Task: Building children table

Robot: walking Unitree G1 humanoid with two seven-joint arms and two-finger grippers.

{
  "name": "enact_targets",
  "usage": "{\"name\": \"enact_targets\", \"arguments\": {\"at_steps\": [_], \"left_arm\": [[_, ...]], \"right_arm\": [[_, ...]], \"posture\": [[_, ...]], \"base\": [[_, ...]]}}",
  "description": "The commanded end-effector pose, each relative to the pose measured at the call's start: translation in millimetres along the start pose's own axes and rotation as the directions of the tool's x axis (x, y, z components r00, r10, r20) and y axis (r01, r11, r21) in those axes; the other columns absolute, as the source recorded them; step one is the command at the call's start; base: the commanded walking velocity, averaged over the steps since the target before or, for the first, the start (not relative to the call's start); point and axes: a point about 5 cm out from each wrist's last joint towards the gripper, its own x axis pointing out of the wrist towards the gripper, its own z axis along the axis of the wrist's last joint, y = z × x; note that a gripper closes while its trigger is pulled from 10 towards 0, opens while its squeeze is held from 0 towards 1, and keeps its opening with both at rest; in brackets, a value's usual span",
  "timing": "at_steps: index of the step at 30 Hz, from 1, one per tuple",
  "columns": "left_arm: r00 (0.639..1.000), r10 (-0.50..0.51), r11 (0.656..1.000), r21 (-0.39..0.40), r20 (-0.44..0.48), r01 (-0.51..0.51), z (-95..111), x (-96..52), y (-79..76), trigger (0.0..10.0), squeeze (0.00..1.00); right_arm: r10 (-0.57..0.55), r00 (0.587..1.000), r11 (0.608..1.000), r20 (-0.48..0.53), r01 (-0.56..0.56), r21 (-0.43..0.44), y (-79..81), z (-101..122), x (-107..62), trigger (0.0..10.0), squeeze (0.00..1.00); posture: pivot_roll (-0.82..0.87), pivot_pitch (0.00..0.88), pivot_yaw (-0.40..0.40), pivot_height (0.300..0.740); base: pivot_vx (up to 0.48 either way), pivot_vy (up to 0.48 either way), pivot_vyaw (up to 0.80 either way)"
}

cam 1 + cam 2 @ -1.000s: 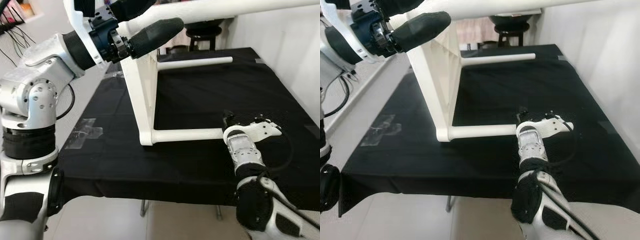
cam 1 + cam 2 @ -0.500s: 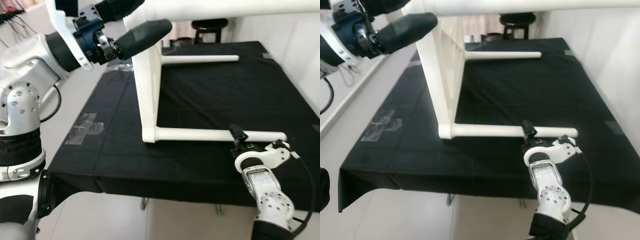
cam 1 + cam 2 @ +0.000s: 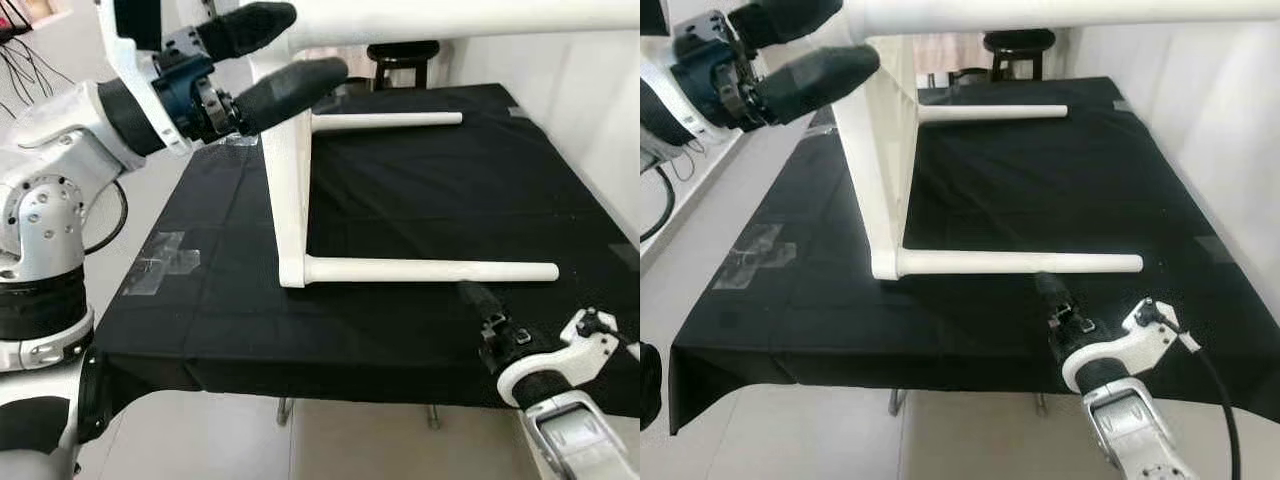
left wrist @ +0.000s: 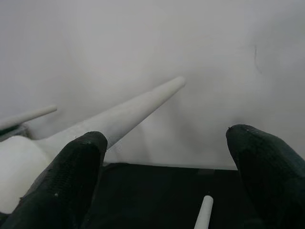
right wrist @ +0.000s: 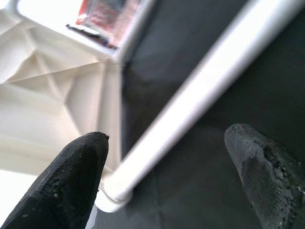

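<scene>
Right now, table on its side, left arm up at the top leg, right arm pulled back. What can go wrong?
1. The tabletop stands on edge on the black cloth; the left gripper is open near the upper leg, so a bump could tip it.
2. The right gripper, open, sits close to the lower leg and could knock it.

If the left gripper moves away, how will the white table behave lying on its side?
The white table looks like rigid, light plastic. It rests on an edge and the near leg, so it probably stays standing on the black cloth. The left gripper isn't holding it.
</scene>
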Motion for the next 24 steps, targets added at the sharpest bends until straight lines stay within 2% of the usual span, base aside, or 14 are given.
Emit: {"name": "enact_targets", "arguments": {"at_steps": [1, 2, 3, 5, 7, 10, 12, 14, 15, 16, 17, 19, 22, 24], "left_arm": [[1.000, -0.020, 0.996, -0.087, -0.023, 0.018, -20.3, -2.6, -14.7, 10.0, 0.00], [0.999, -0.032, 0.993, -0.117, -0.036, 0.027, -28.4, -4.0, -21.3, 10.0, 0.00], [0.999, -0.032, 0.993, -0.117, -0.036, 0.027, -28.4, -4.0, -21.3, 10.0, 0.00], [0.989, -0.125, 0.965, -0.242, -0.073, 0.104, -51.7, -12.6, -48.5, 10.0, 0.00], [0.989, -0.125, 0.965, -0.242, -0.073, 0.104, -51.7, -12.6, -48.5, 10.0, 0.00], [0.982, -0.163, 0.937, -0.325, -0.093, 0.124, -66.8, -23.0, -67.4, 10.0, 0.00], [0.985, -0.131, 0.931, -0.356, -0.109, 0.084, -76.4, -30.3, -73.5, 10.0, 0.00], [0.986, 0.046, 0.913, -0.394, -0.161, -0.107, -103.0, -47.5, -75.6, 10.0, 0.00], [0.986, 0.046, 0.913, -0.394, -0.161, -0.107, -103.0, -47.5, -75.6, 10.0, 0.00], [0.976, 0.119, 0.900, -0.395, -0.184, -0.185, -112.7, -53.5, -74.5, 10.0, 0.00], [0.948, 0.224, 0.874, -0.384, -0.228, -0.299, -127.9, -62.7, -73.4, 10.0, 0.00], [0.811, 0.450, 0.782, -0.274, -0.374, -0.560, -165.4, -84.6, -74.6, 10.0, 0.00], [0.811, 0.450, 0.782, -0.274, -0.374, -0.560, -165.4, -84.6, -74.6, 10.0, 0.00], [0.702, 0.548, 0.722, -0.167, -0.455, -0.672, -185.9, -99.2, -87.5, 10.0, 0.00]], "right_arm": [[0.177, 0.984, 0.968, 0.006, -0.173, -0.181, 37.0, 5.1, 19.1, 10.0, 0.00], [0.228, 0.974, 0.943, 0.005, -0.219, -0.248, 49.5, 7.4, 24.7, 10.0, 0.00], [0.228, 0.974, 0.943, 0.005, -0.219, -0.248, 49.5, 7.4, 24.7, 10.0, 0.00], [0.272, 0.962, 0.907, -0.012, -0.260, -0.331, 64.6, 5.3, 37.3, 10.0, 0.00], [0.272, 0.962, 0.907, -0.012, -0.260, -0.331, 64.6, 5.3, 37.3, 10.0, 0.00], [0.266, 0.964, 0.887, -0.021, -0.253, -0.385, 67.0, 1.1, 47.5, 10.0, 0.00], [0.247, 0.969, 0.868, -0.022, -0.231, -0.439, 64.9, -1.8, 54.5, 10.0, 0.00], [0.195, 0.981, 0.783, -0.010, -0.162, -0.600, 59.5, -6.0, 69.1, 10.0, 0.00], [0.195, 0.981, 0.783, -0.010, -0.162, -0.600, 59.5, -6.0, 69.1, 10.0, 0.00], [0.184, 0.983, 0.746, -0.007, -0.144, -0.651, 57.8, -6.9, 73.3, 10.0, 0.00], [0.171, 0.985, 0.695, 0.001, -0.120, -0.709, 55.3, -9.2, 78.2, 10.0, 0.00], [0.122, 0.993, 0.614, 0.008, -0.069, -0.786, 43.0, -15.9, 82.9, 10.0, 0.00], [0.122, 0.993, 0.614, 0.008, -0.069, -0.786, 43.0, -15.9, 82.9, 10.0, 0.00], [0.021, 0.999, 0.548, 0.031, 0.014, -0.837, 21.5, -22.5, 82.8, 10.0, 0.00]], "posture": [[-0.06, 0.056, 0.052, 0.740], [-0.06, 0.056, 0.052, 0.740], [-0.06, 0.056, 0.052, 0.740], [-0.04, 0.041, 0.044, 0.740], [-0.04, 0.041, 0.044, 0.740], [-0.03, 0.031, 0.041, 0.740], [-0.03, 0.027, 0.042, 0.740], [-0.02, 0.015, 0.039, 0.740], [-0.02, 0.015, 0.039, 0.740], [-0.02, 0.014, 0.038, 0.740], [-0.02, 0.007, 0.037, 0.740], [-0.02, 0.002, 0.028, 0.740], [-0.02, 0.002, 0.028, 0.740], [-0.03, 0.000, 0.015, 0.740]], "base": [[0.000, 0.000, 0.00], [0.000, 0.000, 0.00], [0.000, 0.000, 0.00], [0.000, 0.000, 0.00], [0.000, 0.000, 0.00], [0.000, 0.000, 0.00], [0.000, 0.000, 0.00], [0.000, 0.000, 0.00], [0.000, 0.000, 0.00], [0.000, 0.000, 0.00], [0.000, 0.000, 0.00], [0.000, 0.000, 0.00], [0.000, 0.000, 0.00], [0.000, 0.000, 0.00]]}}
